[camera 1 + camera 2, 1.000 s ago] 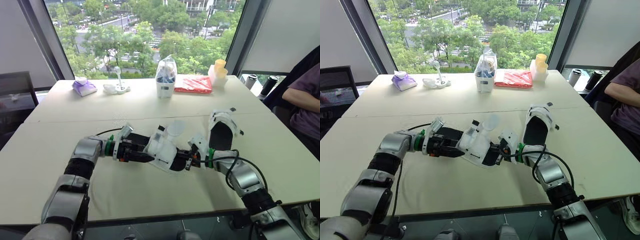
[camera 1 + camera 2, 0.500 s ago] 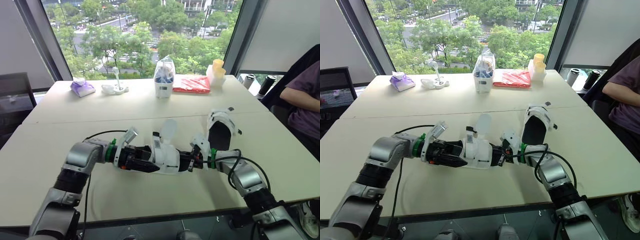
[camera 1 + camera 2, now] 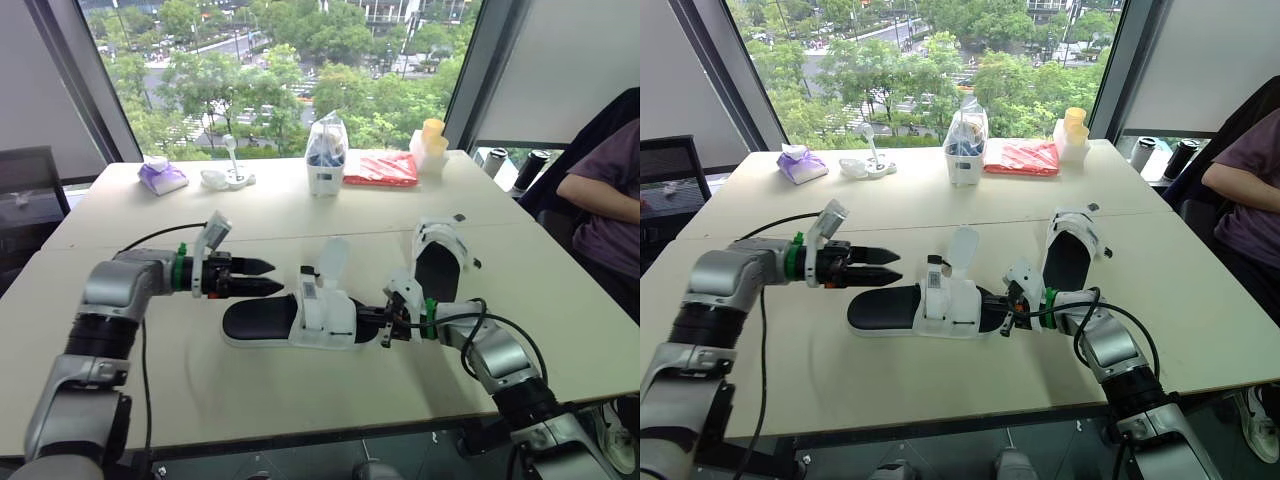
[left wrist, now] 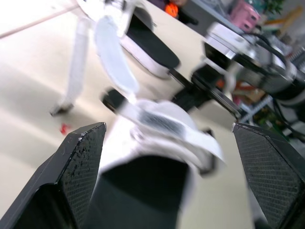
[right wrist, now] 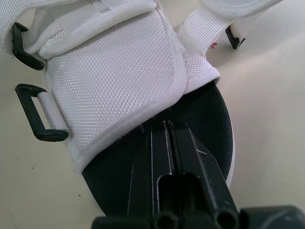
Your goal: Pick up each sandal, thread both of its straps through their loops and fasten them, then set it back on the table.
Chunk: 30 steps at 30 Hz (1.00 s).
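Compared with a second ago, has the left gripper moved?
Yes. The left gripper has let go of the near sandal and drawn back to the robot's left, away from the far sandal, jaws open.

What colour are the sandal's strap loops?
The loops are black, clearest in the right wrist view.

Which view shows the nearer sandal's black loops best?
The right wrist view: both black loops stand out against the table beside the sandal's white upper. In the eye and left wrist views the sandal shows, but its loops are too small to tell.
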Available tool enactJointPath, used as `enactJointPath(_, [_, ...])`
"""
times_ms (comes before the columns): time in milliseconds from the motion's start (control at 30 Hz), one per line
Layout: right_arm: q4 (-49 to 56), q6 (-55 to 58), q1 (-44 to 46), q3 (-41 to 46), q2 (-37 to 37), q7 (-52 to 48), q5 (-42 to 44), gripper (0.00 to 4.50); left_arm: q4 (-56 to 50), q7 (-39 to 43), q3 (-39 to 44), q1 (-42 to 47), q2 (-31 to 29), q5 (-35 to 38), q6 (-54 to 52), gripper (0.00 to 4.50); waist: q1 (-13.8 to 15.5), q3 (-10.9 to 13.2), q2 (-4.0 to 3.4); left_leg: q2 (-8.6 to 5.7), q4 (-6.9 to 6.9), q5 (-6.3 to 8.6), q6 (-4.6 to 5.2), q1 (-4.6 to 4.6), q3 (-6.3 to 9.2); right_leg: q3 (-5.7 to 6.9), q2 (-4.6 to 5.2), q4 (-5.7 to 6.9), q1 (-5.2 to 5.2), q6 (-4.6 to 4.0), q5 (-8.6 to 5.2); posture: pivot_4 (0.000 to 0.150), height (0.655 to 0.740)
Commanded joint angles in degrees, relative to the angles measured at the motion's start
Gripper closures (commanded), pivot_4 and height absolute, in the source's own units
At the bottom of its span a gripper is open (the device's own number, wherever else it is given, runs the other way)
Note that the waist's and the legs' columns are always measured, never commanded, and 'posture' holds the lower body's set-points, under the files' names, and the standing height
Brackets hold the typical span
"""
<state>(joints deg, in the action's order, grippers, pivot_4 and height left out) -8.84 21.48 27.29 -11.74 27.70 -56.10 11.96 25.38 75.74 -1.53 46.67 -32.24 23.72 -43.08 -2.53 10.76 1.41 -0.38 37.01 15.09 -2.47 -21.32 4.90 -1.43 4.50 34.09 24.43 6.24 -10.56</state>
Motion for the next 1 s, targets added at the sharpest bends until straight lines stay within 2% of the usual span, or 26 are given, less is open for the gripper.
enactJointPath(33, [-1.56,0.51,-1.01,-1.91,-0.11,-0.45,-1.61,4.5,7.84,-1.37,0.31,4.71,2.41,-1.09,3.01,0.1,0.01,0.0,0.0,0.0,0.0,0.0,0.0,-0.01,0.0,0.0,-0.01,0.01,0.0,0.0,0.0,0.15,0.74])
enactJointPath(233, [-1.17,0.47,-1.71,-2.16,-0.55,0.33,-1.7,4.5,22.81,-2.52,0.05,11.63,7.57,-4.51,9.53,0.1,0.05,-0.01,0.03,0.0,0.02,0.0,0.0,0.0,0.0,0.0,-0.01,0.02,0.0,0.02,0.0,0.15,0.74])
enactJointPath(367, [-0.34,0.9,-2.25,-2.01,-0.87,1.27,-1.67,4.5,28.61,-1.06,-0.78,14.09,9.86,-6.77,11.65,0.1,-0.11,-0.01,0.03,0.0,0.0,0.0,0.0,0.02,0.0,0.0,-0.02,0.02,-0.01,0.03,0.01,0.15,0.74])
enactJointPath(467, [-0.21,0.85,-2.48,-1.79,-0.85,1.79,-1.68,4.5,30.54,-0.65,-0.55,14.81,10.63,-7.75,12.83,1.02,-0.15,-0.01,0.03,0.0,0.0,0.0,0.0,0.03,0.0,0.0,-0.02,0.03,-0.01,0.15,0.08,0.15,0.74])
enactJointPath(600, [-0.32,0.83,-2.43,-1.72,-0.91,2.1,-1.64,4.5,31.15,-0.49,0.49,15.45,11.1,-7.67,13.44,2.97,-0.06,-0.01,0.03,0.0,0.01,0.0,0.0,0.02,0.0,0.0,-0.02,0.03,-0.01,0.14,0.08,0.15,0.74])
enactJointPath(633, [-0.37,0.82,-2.39,-1.72,-0.93,2.15,-1.65,4.5,31.09,-0.43,0.75,15.55,11.15,-7.55,13.44,3.6,-0.06,-0.01,0.03,0.0,0.02,0.0,0.0,0.02,0.0,0.0,-0.02,0.03,-0.01,0.14,0.08,0.15,0.74])
enactJointPath(700, [-0.51,0.72,-2.38,-1.72,-1.01,2.22,-1.65,4.5,28.46,0.53,1.83,15.43,11.08,-6.07,12.17,4.48,-0.07,-0.01,0.03,0.0,0.02,0.0,0.0,0.02,0.0,0.0,-0.02,0.03,-0.01,0.14,0.08,0.15,0.74])
enactJointPath(867, [-1.34,0.25,-2.21,-1.9,-1.38,2.18,-1.75,4.5,10.06,4.23,4.15,10.86,9.42,1.92,0.46,4.48,-0.25,-0.01,0.03,0.01,0.01,0.0,0.0,0.01,0.0,0.0,-0.02,0.04,-0.01,0.15,0.09,0.15,0.74])
enactJointPath(1000, [-1.73,0.05,-2.01,-2.0,-1.68,1.99,-1.86,4.5,-4.2,2.7,4.08,4.78,7.67,6.65,-6.85,4.48,-0.75,-0.02,0.01,0.03,-0.04,0.0,0.0,0.08,0.0,-0.01,-0.02,0.06,-0.01,0.15,0.09,0.15,0.74])
